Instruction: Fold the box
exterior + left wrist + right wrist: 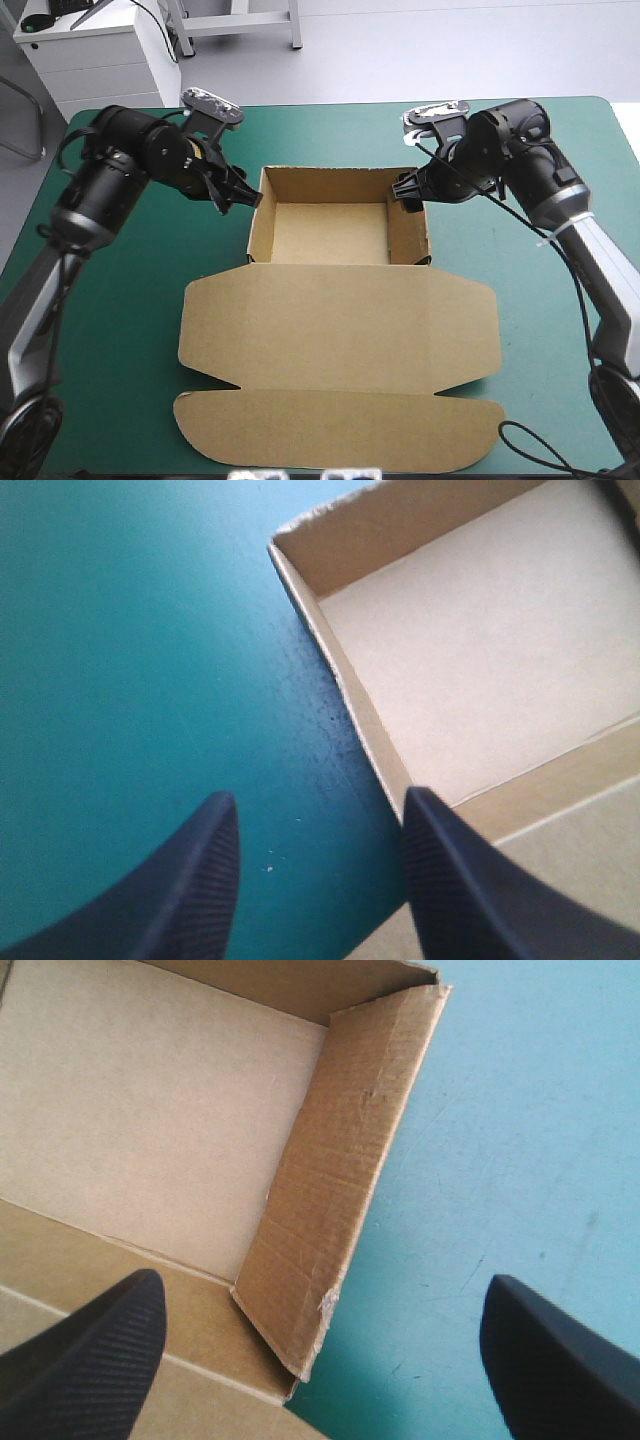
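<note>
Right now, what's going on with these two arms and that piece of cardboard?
Two robot arms are folding a brown box on a teal-green table. Its walls are already raised into an open tray, and the lid lies flat on the near side. The left gripper is at the tray's left wall and the right gripper at its right wall, both near the far corners. Both grippers are open, only the right one with its wall between the fingers, neither clamped on it.

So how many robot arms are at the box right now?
2. The left arm is by the box's far left corner, the right arm by its far right corner, both with jaws open.
</note>
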You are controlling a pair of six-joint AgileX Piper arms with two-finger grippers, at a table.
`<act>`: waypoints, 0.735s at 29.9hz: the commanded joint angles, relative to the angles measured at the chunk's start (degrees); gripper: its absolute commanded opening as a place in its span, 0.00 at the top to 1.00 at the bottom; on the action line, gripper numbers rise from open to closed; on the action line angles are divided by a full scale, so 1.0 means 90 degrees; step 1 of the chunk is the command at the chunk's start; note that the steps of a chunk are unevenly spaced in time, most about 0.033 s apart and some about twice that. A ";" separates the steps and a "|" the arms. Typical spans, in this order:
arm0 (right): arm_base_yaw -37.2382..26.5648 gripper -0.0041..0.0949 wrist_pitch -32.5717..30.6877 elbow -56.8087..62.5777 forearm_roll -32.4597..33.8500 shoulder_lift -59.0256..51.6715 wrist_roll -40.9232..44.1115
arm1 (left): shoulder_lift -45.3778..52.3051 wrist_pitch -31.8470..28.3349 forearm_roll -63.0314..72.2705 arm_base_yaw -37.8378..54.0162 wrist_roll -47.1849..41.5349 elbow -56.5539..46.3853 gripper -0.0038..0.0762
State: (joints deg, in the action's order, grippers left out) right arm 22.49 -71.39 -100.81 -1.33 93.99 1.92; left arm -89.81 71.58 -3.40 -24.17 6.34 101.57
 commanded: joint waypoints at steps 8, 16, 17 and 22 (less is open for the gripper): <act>-0.0041 0.22 -0.0006 -0.0185 -0.0063 -0.0663 -0.0213 | 0.2328 0.0243 -0.0015 -0.0010 0.0525 0.0175 0.96; -0.0041 0.25 0.0218 -0.0130 -0.0101 -0.0625 -0.0277 | 0.3932 0.0243 -0.0164 -0.0010 0.0525 -0.1124 0.96; -0.0041 0.25 0.0263 -0.0130 -0.0101 -0.0625 -0.0277 | 0.4141 0.0243 -0.0164 -0.0010 0.0525 -0.1431 0.96; -0.0041 0.25 0.0323 -0.0130 -0.0101 -0.0625 -0.0277 | 0.4986 0.0243 -0.0164 -0.0010 0.0496 -0.3010 0.96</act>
State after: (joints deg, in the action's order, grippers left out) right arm 22.49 -71.17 -100.74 -2.25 90.63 0.00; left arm -47.98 71.67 -4.79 -24.17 11.31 79.61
